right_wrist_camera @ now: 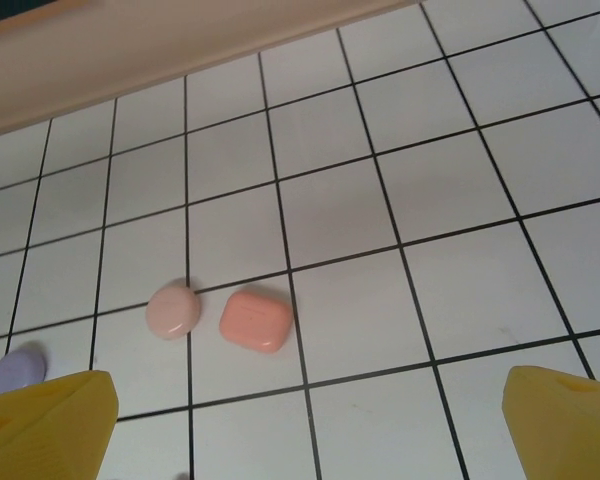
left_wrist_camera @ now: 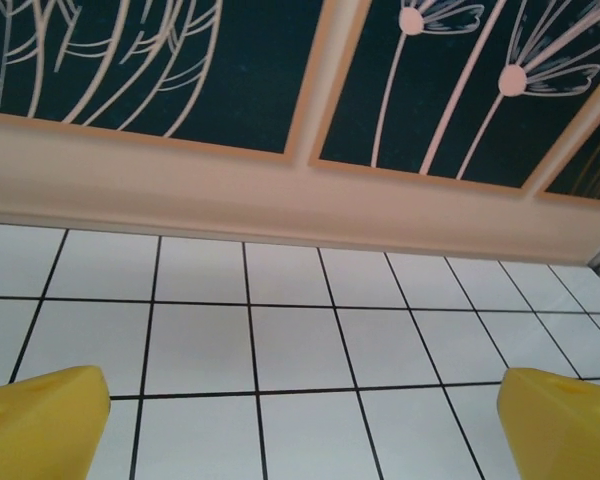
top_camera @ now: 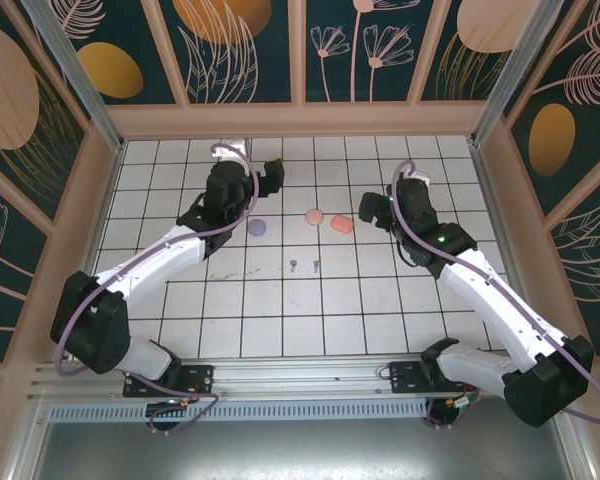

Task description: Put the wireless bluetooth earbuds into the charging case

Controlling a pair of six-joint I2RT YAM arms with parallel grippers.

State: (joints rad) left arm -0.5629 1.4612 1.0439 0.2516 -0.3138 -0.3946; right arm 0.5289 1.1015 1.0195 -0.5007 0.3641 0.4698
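Note:
Three closed charging cases lie mid-floor: a lilac one (top_camera: 257,227), a pale pink one (top_camera: 315,216) and a coral-orange one (top_camera: 342,224). Two tiny lilac-blue earbuds (top_camera: 294,265) (top_camera: 316,266) lie one tile nearer the arms; the other earbuds are out of view. My left gripper (top_camera: 270,174) hovers open behind the lilac case, facing the back wall, with nothing between its yellow fingertips (left_wrist_camera: 40,420). Just right of the coral case, my right gripper (top_camera: 371,209) hangs open and empty. Its wrist view looks down on the pink case (right_wrist_camera: 173,311), coral case (right_wrist_camera: 256,320) and lilac case (right_wrist_camera: 17,370).
The white tiled floor (top_camera: 280,310) is boxed in by beige walls (top_camera: 300,120) with dark floral panels. The back wall (left_wrist_camera: 280,190) stands close ahead of the left gripper. Open tiles stretch between the earbuds and the arm bases.

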